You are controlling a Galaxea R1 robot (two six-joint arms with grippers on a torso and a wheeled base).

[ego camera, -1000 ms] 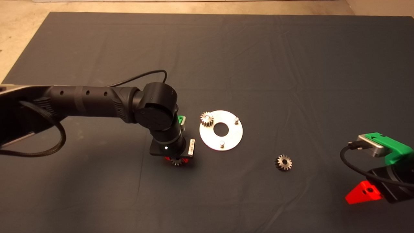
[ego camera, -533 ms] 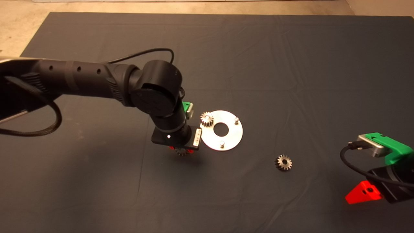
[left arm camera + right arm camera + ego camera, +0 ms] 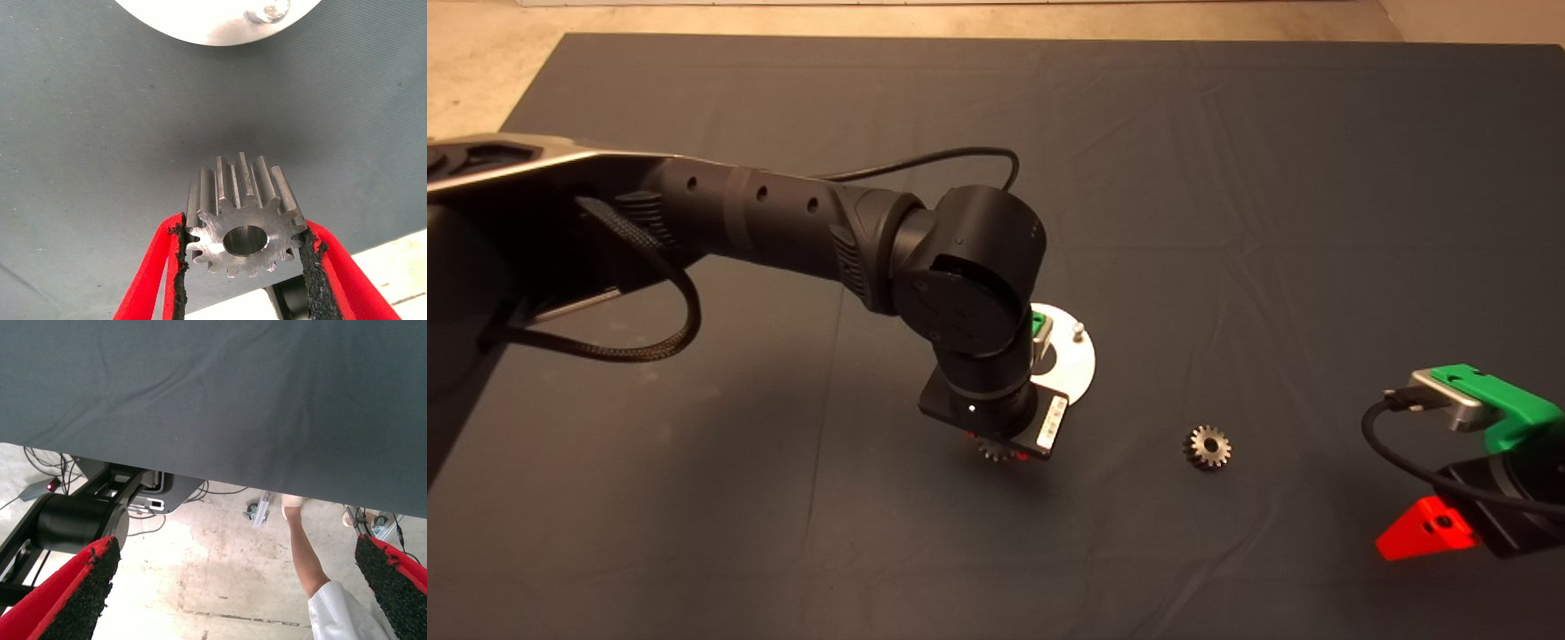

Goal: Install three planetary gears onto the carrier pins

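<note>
My left gripper [image 3: 1000, 443] is shut on a small silvery planetary gear [image 3: 991, 451] and holds it above the mat, just in front of the silver disc [image 3: 1076, 364]. In the left wrist view the gear [image 3: 243, 213] sits between the two black pads [image 3: 179, 267], bore facing the camera. The disc's near rim [image 3: 213, 17] and one carrier pin [image 3: 267, 10] show beyond it. One bare pin [image 3: 1079, 331] shows in the head view; the arm hides the rest of the disc. A second gear [image 3: 1208, 446] lies flat on the mat to the right. My right gripper [image 3: 1432, 529] waits at the lower right.
The dark mat [image 3: 1227, 178] covers the table. The right wrist view looks past the mat's edge [image 3: 200, 400] at the floor, with the robot's base [image 3: 80, 520], cables and a person's leg [image 3: 303, 550]. The right gripper [image 3: 240, 587] is open.
My left arm has lifted the gear and carried it to the right, from left of the disc to its front edge. The arm now covers the gear seated on the disc's left pin.
</note>
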